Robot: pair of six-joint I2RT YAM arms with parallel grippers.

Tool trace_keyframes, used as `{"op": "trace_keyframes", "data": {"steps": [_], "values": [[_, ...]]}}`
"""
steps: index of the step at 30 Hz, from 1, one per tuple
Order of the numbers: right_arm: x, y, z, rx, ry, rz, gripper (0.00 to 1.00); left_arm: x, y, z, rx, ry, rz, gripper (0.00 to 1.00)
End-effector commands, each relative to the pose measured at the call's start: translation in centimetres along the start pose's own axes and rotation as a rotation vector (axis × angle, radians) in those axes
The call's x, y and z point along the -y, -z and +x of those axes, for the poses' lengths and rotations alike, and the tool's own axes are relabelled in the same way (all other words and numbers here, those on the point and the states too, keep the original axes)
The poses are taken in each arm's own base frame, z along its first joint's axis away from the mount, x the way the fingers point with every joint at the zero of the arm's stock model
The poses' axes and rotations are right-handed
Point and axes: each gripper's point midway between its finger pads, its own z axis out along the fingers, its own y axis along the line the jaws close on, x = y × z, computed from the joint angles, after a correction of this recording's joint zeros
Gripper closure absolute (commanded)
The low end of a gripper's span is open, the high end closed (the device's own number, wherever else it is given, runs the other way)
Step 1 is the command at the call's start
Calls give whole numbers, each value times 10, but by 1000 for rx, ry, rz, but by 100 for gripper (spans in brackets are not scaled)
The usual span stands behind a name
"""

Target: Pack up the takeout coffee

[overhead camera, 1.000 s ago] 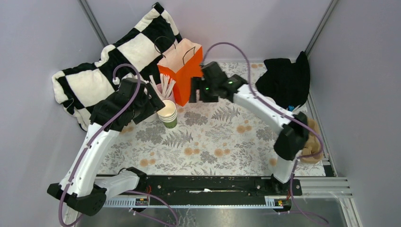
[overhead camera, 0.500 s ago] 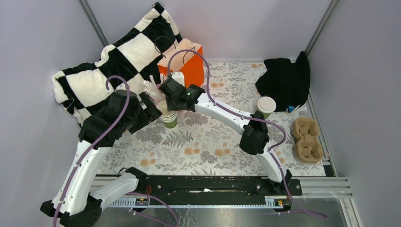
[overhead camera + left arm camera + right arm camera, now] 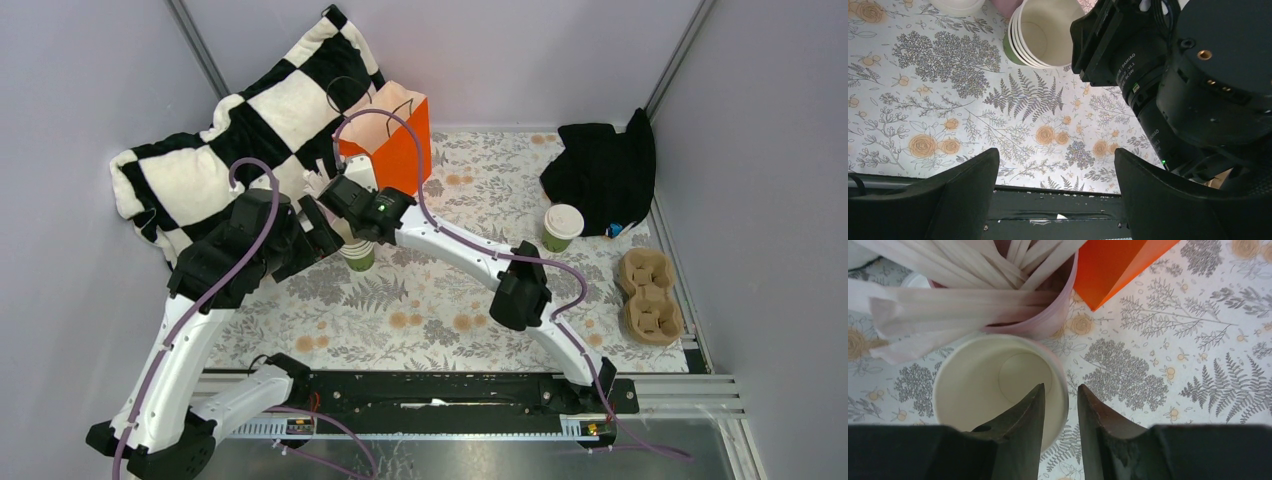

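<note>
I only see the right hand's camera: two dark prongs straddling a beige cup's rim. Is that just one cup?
Observer: No. The left wrist view shows a stack of lidless green cups, several rims nested.
Visitor: Any coffee with a lid on?
Observer: One lidded green cup stands far to the right, beside a black cloth.
Visitor: And the other hand?
Observer: The left hand hangs open beside the stack, holding nothing.
</note>
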Motion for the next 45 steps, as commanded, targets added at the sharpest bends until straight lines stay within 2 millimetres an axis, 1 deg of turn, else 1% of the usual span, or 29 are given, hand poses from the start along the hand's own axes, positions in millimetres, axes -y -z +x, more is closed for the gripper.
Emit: {"op": "trace_keyframes", "data": {"steps": [1,3,7,9,15,17,19,23,25,32,38,41,43,44,45], "values": [[2,8,-19,69,26,39,63,4,7,-3,19,-11,35,11],[2,9,-20,73,33,42,65,4,7,-3,18,-13,35,11],[0,6,-17,65,43,36,73,6,6,-4,18,-16,40,10],[0,6,-17,64,45,36,75,6,7,-4,16,-19,40,10],[-1,2,-14,58,55,37,73,5,6,-2,12,-18,41,10],[-2,0,-12,54,60,38,74,5,6,-2,12,-17,41,10],[-1,0,-11,52,61,40,77,5,7,-2,14,-16,42,10],[0,3,-17,69,65,43,89,5,7,-3,17,-18,41,10],[0,5,-21,77,63,44,93,5,6,-3,16,-18,40,9],[-1,22,-34,94,33,5,100,6,5,-4,15,-20,41,9],[-11,32,-40,96,10,-60,99,9,3,-3,11,-21,50,9],[-12,36,-44,101,0,-82,91,9,2,-2,6,-17,51,9],[-11,34,-44,106,5,-78,80,8,1,-1,2,-14,49,9],[-10,32,-43,103,10,-77,78,8,1,-1,2,-15,50,9],[-10,29,-41,97,15,-73,77,8,1,-1,4,-12,51,9]]}}
